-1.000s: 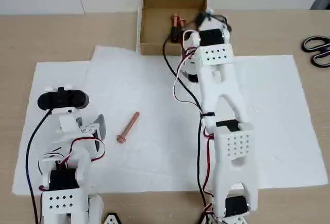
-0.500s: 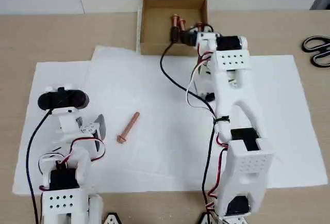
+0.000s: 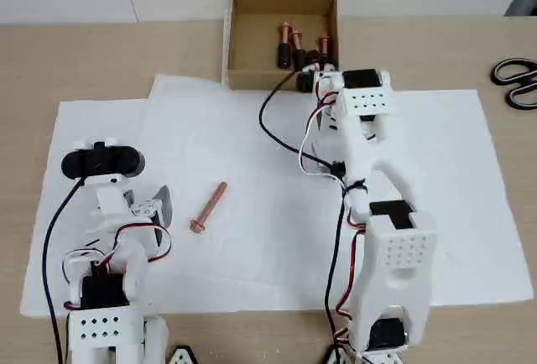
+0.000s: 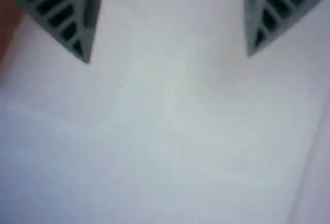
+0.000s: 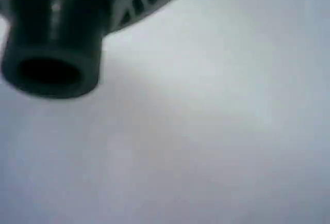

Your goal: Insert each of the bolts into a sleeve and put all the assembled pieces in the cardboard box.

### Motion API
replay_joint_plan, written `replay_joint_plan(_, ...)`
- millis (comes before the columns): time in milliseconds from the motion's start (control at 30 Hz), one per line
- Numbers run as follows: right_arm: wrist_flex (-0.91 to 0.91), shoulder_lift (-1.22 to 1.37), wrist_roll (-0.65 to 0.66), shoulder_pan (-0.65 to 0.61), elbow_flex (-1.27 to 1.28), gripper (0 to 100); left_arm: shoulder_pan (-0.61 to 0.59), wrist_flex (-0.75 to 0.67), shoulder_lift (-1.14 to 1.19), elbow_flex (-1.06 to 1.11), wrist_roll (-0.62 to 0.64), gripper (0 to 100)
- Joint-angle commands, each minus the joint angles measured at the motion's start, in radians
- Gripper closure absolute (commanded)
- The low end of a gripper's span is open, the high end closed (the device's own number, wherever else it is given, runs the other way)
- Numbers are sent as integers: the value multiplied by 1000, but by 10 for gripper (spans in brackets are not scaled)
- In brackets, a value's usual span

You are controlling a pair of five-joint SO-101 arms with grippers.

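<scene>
A copper bolt (image 3: 208, 206) lies on the white paper, just right of my left gripper (image 3: 149, 206), which is open and low over the sheet. In the left wrist view both grey fingers (image 4: 67, 17) stand wide apart above bare paper, with the bolt (image 4: 5, 28) at the edge. The cardboard box (image 3: 252, 37) at the back holds three bolts in black sleeves (image 3: 302, 45). My right gripper (image 3: 315, 80) hangs just in front of the box's near wall, shut on a black sleeve (image 5: 51, 53) whose hollow end shows above the paper.
A large white paper sheet (image 3: 252, 129) covers the middle of the wooden table. Black scissors (image 3: 516, 72) lie at the far right edge. The right arm's cables (image 3: 281, 129) trail over the paper between box and bolt.
The right arm has drawn back from over the box to its near wall, uncovering the pieces inside. The left arm and the loose bolt have not moved.
</scene>
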Motion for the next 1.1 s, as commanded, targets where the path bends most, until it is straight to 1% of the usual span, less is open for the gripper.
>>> replay_joint_plan(0,-16,-10,5,5,-8,969,0,-5,-15,-5,-3,815)
replay_joint_plan(133,-16,-10,6,-12,-9,904,0,-5,-15,-5,-3,815)
replay_joint_plan(500,-12,-10,9,-18,-11,893,0,-5,-15,-5,-3,815)
replay_joint_plan(667,-7,-10,12,-18,-11,822,0,-5,-14,-5,-3,815)
replay_joint_plan(1067,-36,-2,11,-19,-11,823,2,-3,-14,-5,-3,815)
